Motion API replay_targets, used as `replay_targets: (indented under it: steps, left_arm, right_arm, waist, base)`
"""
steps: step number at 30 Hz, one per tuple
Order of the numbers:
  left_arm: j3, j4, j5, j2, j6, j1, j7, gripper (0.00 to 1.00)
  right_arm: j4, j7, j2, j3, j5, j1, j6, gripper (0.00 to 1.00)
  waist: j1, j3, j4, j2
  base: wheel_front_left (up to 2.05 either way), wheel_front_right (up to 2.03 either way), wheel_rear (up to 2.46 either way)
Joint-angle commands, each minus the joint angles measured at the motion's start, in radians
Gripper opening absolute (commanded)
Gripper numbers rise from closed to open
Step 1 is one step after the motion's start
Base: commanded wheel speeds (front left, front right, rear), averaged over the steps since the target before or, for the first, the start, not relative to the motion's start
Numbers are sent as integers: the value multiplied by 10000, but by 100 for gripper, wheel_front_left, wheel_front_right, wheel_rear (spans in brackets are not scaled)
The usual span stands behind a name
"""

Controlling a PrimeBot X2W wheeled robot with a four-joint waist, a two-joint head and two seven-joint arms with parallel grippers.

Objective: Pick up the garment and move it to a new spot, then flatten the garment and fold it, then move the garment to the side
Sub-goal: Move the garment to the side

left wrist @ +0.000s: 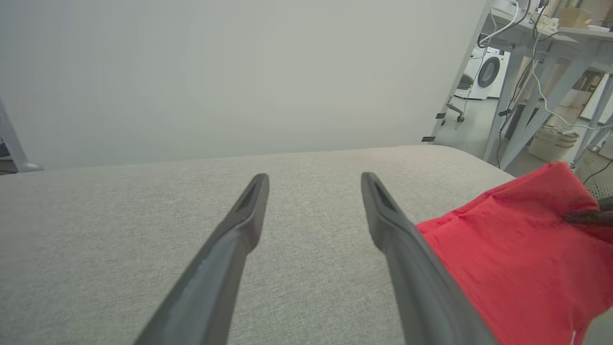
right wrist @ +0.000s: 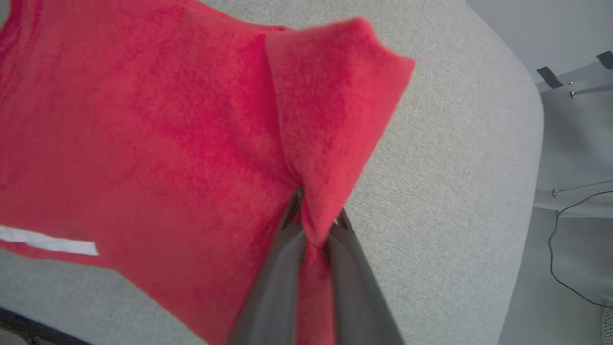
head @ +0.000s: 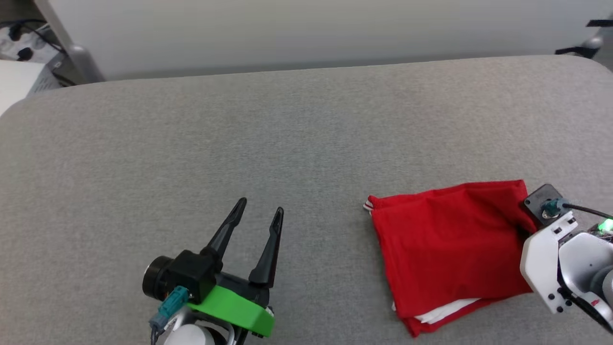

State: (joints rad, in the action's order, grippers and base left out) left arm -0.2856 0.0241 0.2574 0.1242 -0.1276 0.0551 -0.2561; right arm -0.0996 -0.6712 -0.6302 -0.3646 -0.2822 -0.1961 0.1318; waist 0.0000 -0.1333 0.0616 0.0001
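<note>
The garment point(head: 450, 244) is a folded red bundle with a white layer showing at its near edge, lying at the right of the grey padded table point(head: 268, 134). My right gripper point(right wrist: 316, 218) is shut on the garment's point(right wrist: 158, 134) right edge, red cloth pinched between its dark fingers and a corner flap standing up just beyond them. In the head view the right wrist point(head: 558, 249) covers that edge. My left gripper point(head: 261, 205) is open with nothing in it, well to the left of the garment; its wrist view has the garment point(left wrist: 517, 258) at the right, beside the right finger.
The table's far edge runs in front of a pale wall. Past its right end stand metal table legs with hanging cables point(left wrist: 536, 96), a washing machine point(left wrist: 486, 72) and a basket on the floor. Cables and equipment point(head: 28, 43) are at the far left corner.
</note>
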Motion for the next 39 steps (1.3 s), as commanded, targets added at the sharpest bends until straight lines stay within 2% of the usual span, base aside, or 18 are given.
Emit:
replay_targets:
  steps: [1, 6, 11, 15, 21, 27, 34, 39]
  left_arm:
    - [-104, -79, -65, -2, -26, 87, -57, 100]
    - [-501, -430, -79, 118, -28, 333, -57, 100]
    - [-601, -808, -87, 281, -29, 723, -28, 100]
    - [-519, -1344, 402, 249, -29, 964, 106, 100]
    - [-400, -2111, 287, 790, -17, 1364, 529, 100]
    - [52, -2990, 185, 1132, 312, 1438, 849, 100]
    - [313, -3663, 101, 1478, 426, 1467, 1070, 100]
    - [393, -3897, 103, 1581, 462, 1577, 1130, 100]
  right_arm:
    - [86, 148, -200, -127, -20, -360, -11, 0]
    - [673, 658, -1268, -479, -129, -1313, -11, 0]
    - [1559, 1316, -2001, -420, -240, -1831, -11, 0]
    - [2414, 2036, -1979, 32, -196, -2090, -11, 0]
    - [4168, 3227, -1806, 1157, 269, -2532, -11, 0]
    - [5790, 4297, -1766, 2089, 666, -3110, -11, 0]
    - [7454, 5170, -1707, 3081, 1207, -4111, -11, 0]
    - [8377, 5406, -1491, 3368, 1569, -4618, -11, 0]
  waist:
    - [0, -448, 1249, -1]
    - [0, -1029, 1962, -1]
    - [0, -1676, 2263, -1]
    - [0, -2355, 2337, -1]
    - [0, -3270, 2057, -1]
    - [0, -4055, 1737, -1]
    - [0, -4718, 1430, -1]
    - [0, -4938, 1302, -1]
  base:
    - [0, 0, 0]
    - [0, 0, 0]
    - [0, 0, 0]
    - [0, 0, 0]
    - [0, 0, 0]
    - [0, 0, 0]
    - [0, 0, 0]
    - [0, 0, 0]
